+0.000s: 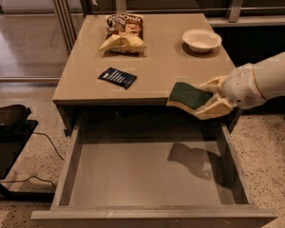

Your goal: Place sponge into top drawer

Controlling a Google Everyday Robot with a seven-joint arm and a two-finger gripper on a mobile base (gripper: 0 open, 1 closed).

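Observation:
The sponge (189, 95), dark green on top with pale yellow foam below, is held in my gripper (210, 100), which is shut on its right end. It hangs in the air just past the table's front edge, over the back right part of the top drawer (147, 175). The drawer is pulled fully open, wide and shallow, with a bare grey bottom. My white arm reaches in from the right edge of the view.
On the table (156, 65) lie a flat dark blue packet (117, 77), a chip bag (124, 33) at the back and a white bowl (202, 40) at the back right. A dark stand with cables (9, 132) is on the floor at the left.

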